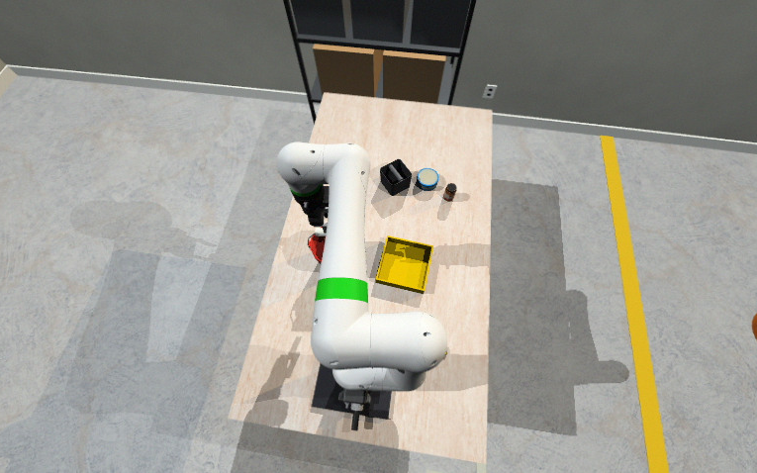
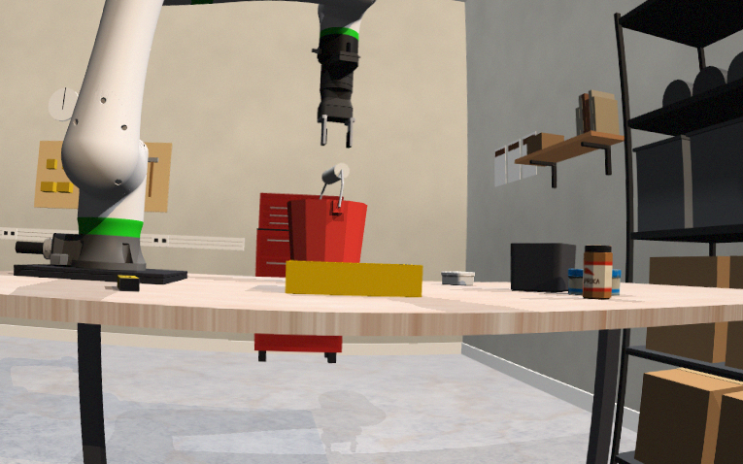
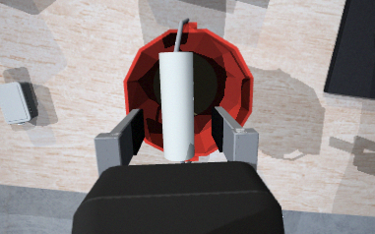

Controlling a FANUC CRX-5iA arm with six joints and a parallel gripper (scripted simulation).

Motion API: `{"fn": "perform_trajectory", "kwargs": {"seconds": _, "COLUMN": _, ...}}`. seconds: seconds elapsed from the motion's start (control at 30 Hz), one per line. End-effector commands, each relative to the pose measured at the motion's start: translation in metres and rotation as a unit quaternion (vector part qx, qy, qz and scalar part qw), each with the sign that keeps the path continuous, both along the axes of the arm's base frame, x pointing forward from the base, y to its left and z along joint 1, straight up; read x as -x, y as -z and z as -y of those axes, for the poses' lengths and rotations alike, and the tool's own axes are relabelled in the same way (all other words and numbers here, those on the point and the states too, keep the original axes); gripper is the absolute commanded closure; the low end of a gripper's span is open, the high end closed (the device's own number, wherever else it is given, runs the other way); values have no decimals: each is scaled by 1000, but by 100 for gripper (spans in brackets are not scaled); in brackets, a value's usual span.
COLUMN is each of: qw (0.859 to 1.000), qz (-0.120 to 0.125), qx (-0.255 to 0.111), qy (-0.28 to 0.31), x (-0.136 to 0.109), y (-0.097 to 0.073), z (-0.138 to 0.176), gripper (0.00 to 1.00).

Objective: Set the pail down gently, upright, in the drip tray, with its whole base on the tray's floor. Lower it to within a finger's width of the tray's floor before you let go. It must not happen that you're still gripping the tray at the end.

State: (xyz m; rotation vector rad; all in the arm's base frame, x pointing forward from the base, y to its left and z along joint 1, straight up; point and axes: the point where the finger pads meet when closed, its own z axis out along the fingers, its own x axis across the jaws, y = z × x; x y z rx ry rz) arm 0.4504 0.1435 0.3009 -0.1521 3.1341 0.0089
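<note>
The red pail (image 1: 314, 249) (image 2: 325, 233) (image 3: 237, 64) stands upright on the table, left of the tray in the top view and behind it in the exterior view. Its bail stands up, with a white grip (image 2: 335, 173) (image 3: 177, 105) on top. My gripper (image 2: 336, 145) (image 3: 177, 122) is open and empty, pointing down a short way above the grip. In the wrist view the grip lies between the two finger lines, touching neither. The yellow drip tray (image 1: 400, 287) (image 2: 354, 279) is empty. The arm hides part of the pail in the top view; the tray hides its base in the exterior view.
Beyond the tray stand a black open box (image 2: 541, 266), a blue-rimmed tin (image 1: 426, 177) and a brown jar (image 1: 450, 191) (image 2: 597, 277). A small whitish box (image 2: 457, 279) (image 3: 13, 102) lies near the pail. A black-and-yellow item (image 2: 127, 282) lies near the robot's base.
</note>
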Motion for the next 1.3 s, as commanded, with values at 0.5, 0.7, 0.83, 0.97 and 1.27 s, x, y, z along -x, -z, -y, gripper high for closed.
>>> {"fn": "perform_trajectory", "kwargs": {"seconds": 0.5, "qw": 1000, "qz": 1, "qx": 0, "qy": 0, "x": 0, "y": 3, "z": 0, "gripper": 0}}
{"fn": "perform_trajectory", "kwargs": {"seconds": 0.7, "qw": 1000, "qz": 1, "qx": 0, "qy": 0, "x": 0, "y": 10, "z": 0, "gripper": 0}}
{"fn": "perform_trajectory", "kwargs": {"seconds": 0.83, "qw": 1000, "qz": 1, "qx": 0, "qy": 0, "x": 0, "y": 13, "z": 0, "gripper": 0}}
{"fn": "perform_trajectory", "kwargs": {"seconds": 0.97, "qw": 1000, "qz": 1, "qx": 0, "qy": 0, "x": 0, "y": 21, "z": 0, "gripper": 0}}
{"fn": "perform_trajectory", "kwargs": {"seconds": 1.27, "qw": 1000, "qz": 1, "qx": 0, "qy": 0, "x": 0, "y": 42, "z": 0, "gripper": 0}}
